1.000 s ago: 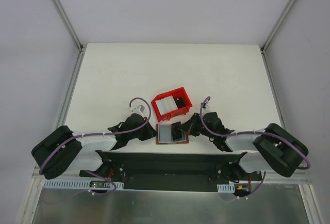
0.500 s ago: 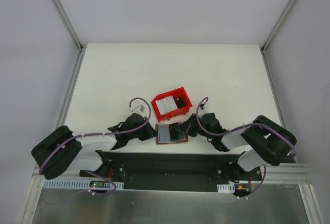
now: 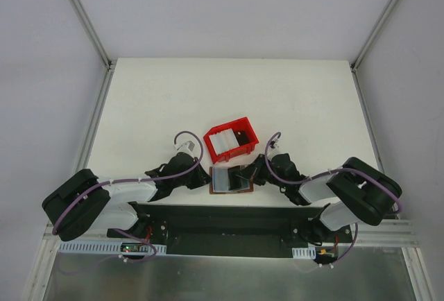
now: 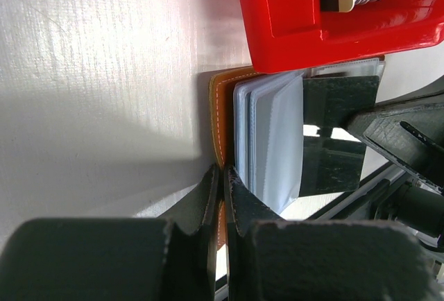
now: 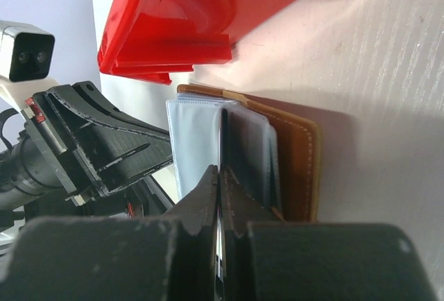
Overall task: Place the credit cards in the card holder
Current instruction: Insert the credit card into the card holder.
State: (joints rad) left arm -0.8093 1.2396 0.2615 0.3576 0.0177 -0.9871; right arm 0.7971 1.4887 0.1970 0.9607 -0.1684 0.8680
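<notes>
Card holder (image 3: 222, 179) open at the near edge of the table (image 3: 139, 107): left gripper (image 4: 222, 170) clamps its cover as anchor, right gripper (image 5: 219, 169) pinches a credit card (image 4: 340, 103) edgewise, apparently for insertion.

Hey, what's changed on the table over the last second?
The right gripper, shut on a dark card, edged left over the open card holder, its elbow swinging inward. The left gripper stayed pinching the holder's left edge; the red tray did not move.

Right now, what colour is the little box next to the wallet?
The box is bright red, seen best in the left wrist view.
</notes>
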